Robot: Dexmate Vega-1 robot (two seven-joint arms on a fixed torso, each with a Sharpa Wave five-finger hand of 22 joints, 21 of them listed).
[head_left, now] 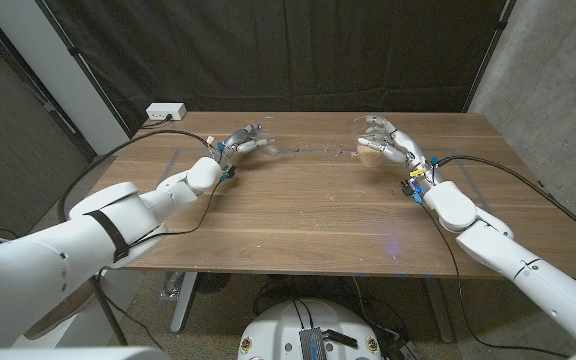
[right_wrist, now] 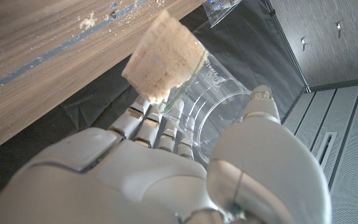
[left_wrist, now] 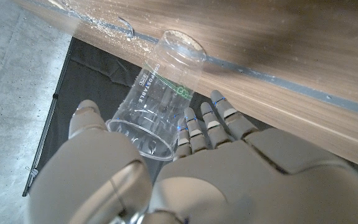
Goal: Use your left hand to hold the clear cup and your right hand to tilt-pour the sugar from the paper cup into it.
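Open around an empty clear plastic cup (left_wrist: 160, 93) with green print on its side, the left hand (head_left: 236, 144) sits toward eleven o'clock on the brown wooden desk (head_left: 308, 210). The left wrist view shows the fingers (left_wrist: 213, 121) and thumb open on either side of the cup near its open rim, detail the head view leaves as a faint blur. At about one o'clock, the right hand (head_left: 393, 146) holds a second clear plastic cup (right_wrist: 188, 81) with pale brown sugar (right_wrist: 160, 59) packed in its bottom. The right wrist view makes plain that this cup is transparent, not paper, and reveals scattered sugar grains (right_wrist: 104, 15) on the desk. A white power strip (head_left: 165, 112) lies at the desk's far left corner.
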